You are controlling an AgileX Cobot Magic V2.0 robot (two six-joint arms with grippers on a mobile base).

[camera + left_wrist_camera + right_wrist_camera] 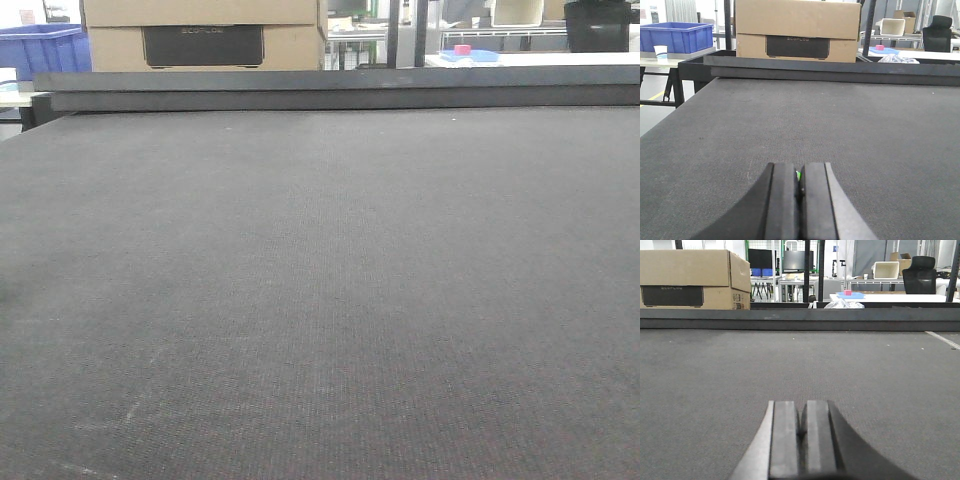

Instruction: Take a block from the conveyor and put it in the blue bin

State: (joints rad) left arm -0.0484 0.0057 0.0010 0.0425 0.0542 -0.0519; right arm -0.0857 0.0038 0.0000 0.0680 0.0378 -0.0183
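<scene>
Hovering low over the belt (320, 300), ready to snatch, left gripper (800, 172) and right gripper (801, 412) sat closed, apparently empty.

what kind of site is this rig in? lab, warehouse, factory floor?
Probably an indoor robotics lab or workshop rather than a live factory: a conveyor up front, a cardboard box and a blue bin beyond it, a white workbench and an office chair further back.
</scene>
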